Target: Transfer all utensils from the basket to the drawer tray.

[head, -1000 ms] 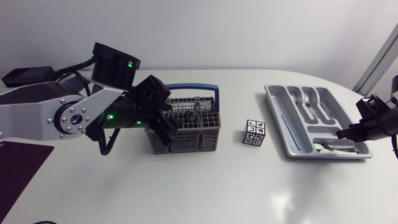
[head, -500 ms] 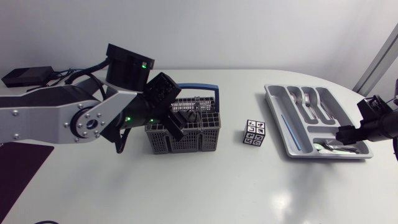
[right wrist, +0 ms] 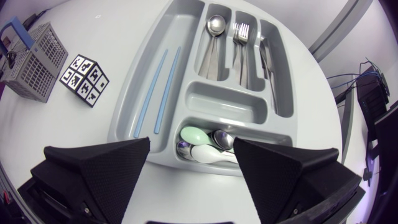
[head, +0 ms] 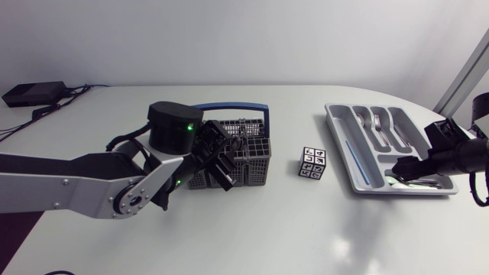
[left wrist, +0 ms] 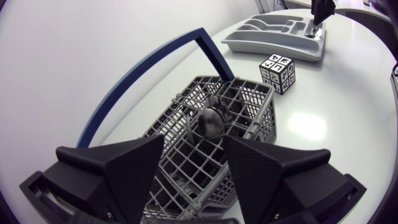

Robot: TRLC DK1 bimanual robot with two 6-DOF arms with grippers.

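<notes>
surface: white table (head: 252, 229) | on it: grey basket (head: 256, 164); patterned cube (head: 312, 163); drawer tray (head: 344, 149)

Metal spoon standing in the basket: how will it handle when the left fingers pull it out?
The spoon looks like polished metal: probably rigid, likely slick against the fingers. It stands bowl-up in the basket, so it may snag the grid if pulled off-vertical. The basket looks like light plastic mesh; it might lift or slide along.
</notes>
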